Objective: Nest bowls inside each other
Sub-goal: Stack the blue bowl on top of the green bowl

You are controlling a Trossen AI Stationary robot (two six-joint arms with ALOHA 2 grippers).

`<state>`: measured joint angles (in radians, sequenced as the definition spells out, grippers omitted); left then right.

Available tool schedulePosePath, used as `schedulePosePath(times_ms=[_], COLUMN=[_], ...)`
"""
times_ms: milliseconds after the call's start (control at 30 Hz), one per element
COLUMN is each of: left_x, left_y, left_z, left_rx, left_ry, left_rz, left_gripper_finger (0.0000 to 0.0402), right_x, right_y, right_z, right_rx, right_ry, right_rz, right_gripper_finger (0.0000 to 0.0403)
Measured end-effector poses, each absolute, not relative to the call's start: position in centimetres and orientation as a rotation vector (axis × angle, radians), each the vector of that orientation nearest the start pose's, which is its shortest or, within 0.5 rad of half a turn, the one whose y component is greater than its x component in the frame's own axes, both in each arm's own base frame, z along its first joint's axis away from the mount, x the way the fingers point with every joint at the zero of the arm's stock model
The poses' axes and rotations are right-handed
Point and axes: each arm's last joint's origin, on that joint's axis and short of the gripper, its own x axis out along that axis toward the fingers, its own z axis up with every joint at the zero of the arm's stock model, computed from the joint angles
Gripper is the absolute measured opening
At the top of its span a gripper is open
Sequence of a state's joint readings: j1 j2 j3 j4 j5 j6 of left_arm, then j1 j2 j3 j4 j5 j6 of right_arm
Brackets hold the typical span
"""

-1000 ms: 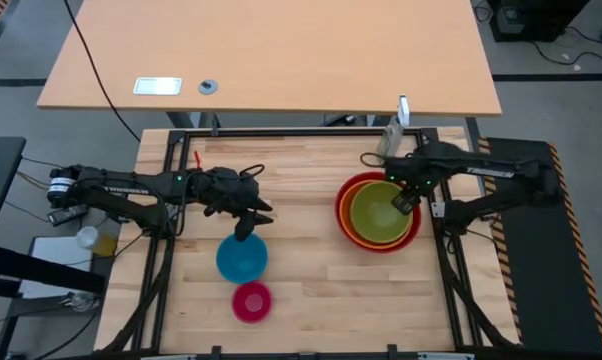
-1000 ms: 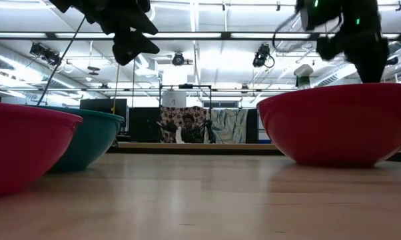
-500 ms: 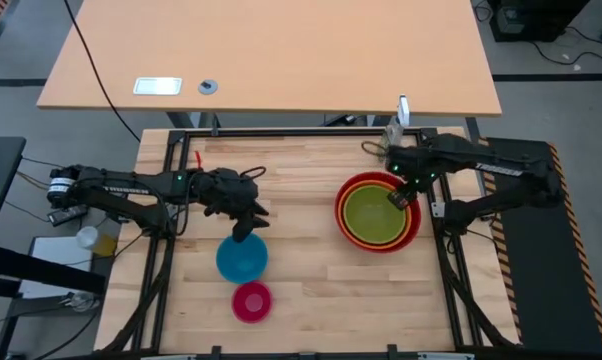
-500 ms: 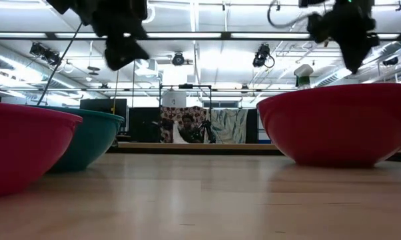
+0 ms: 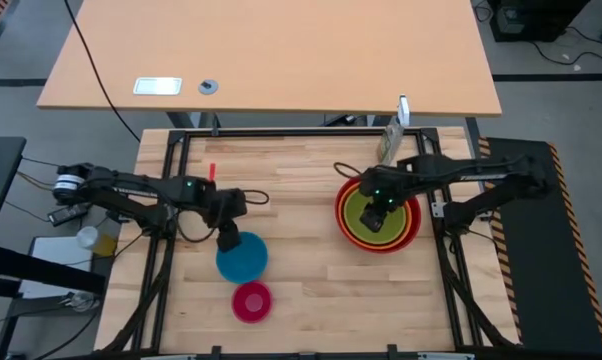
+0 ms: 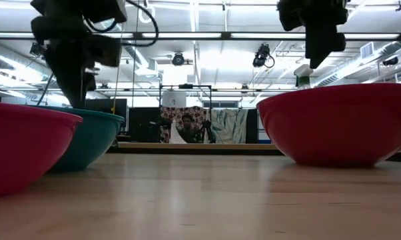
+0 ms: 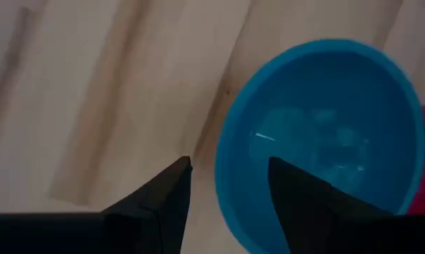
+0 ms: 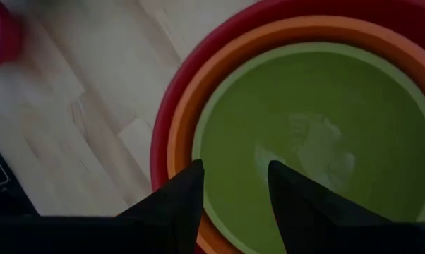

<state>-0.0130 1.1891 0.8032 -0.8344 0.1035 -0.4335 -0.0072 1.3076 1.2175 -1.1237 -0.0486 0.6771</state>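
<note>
The blue bowl [image 5: 244,258] rests on its base left of the table's centre, with the pink bowl [image 5: 251,301] just nearer. At the right, the green bowl [image 5: 379,213] sits inside the orange bowl [image 8: 181,144], which sits inside the red bowl [image 5: 343,215]. My left gripper [image 7: 230,176] is open and points down, one finger outside the blue bowl's far-left rim [image 7: 219,169] and one over its inside; I see no touch. My right gripper [image 8: 234,176] hangs open over the green bowl, clear above the stack in the low view [image 6: 320,57].
Bare wood [image 5: 301,240] lies between the blue bowl and the stack. Black frame rails [image 5: 281,133] border the table. A small red object [image 5: 211,172] sits on my left arm, and a pale object [image 5: 390,138] stands at the far right corner.
My left gripper has tipped to point down and has sunk toward the blue bowl's far-left rim. My right gripper has risen from the stack's right rim and swung toward the table's left, over the green bowl's middle. The green bowl has settled into the orange bowl; the other bowls have stayed put.
</note>
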Motion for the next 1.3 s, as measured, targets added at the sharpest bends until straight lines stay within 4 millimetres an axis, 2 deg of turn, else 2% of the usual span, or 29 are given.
schedulePosePath(times_ms=[167, 300, 400, 567, 733, 900, 1000, 1133, 1300], left_x=[20.0, 19.3, 19.1, 19.4, 19.6, 21.6, 24.2, 28.7, 35.1], left_y=[-0.7, -0.6, -0.7, -0.8, -0.4, 1.2, 2.5, 4.0, 5.3], left_z=[19.8, 17.6, 17.0, 17.1, 17.5, 20.7, 23.6, 27.5, 30.6], left_rx=[-0.474, -0.524, -0.556, -0.598, -0.643, -0.675, -0.682, -0.6, -0.498], left_ry=[1.258, 1.315, 1.346, 1.318, 1.301, 1.136, 0.965, 0.869, 0.853], left_rz=[0.143, 0.195, 0.193, 0.173, 0.216, 0.28, 0.284, 0.246, 0.197], left_gripper_finger=[0.0192, 0.0185, 0.0147, 0.0024, 0.0018, 0.0011, 0.001, 0.001, 0.001], right_x=[23.6, 23.1, 22.9, 22.9, 22.6, 22.1, 21.9, 21.4, 19.2], right_y=[0.5, 0.7, 0.6, 0.4, -0.2, -1.3, -2.0, -3.0, -4.2], right_z=[30.8, 31.3, 31.5, 31.6, 31.8, 33.2, 34.3, 35.3, 36.7], right_rx=[0.613, 0.588, 0.565, 0.541, 0.522, 0.489, 0.484, 0.485, 0.522], right_ry=[1.139, 1.099, 1.077, 1.059, 1.079, 1.084, 1.038, 1.0, 0.922], right_rz=[-0.384, -0.407, -0.435, -0.44, -0.444, -0.473, -0.479, -0.469, -0.488], right_gripper_finger=[0.0165, 0.0165, 0.0165, 0.0165, 0.0165, 0.0165, 0.0165, 0.0165, 0.0162])
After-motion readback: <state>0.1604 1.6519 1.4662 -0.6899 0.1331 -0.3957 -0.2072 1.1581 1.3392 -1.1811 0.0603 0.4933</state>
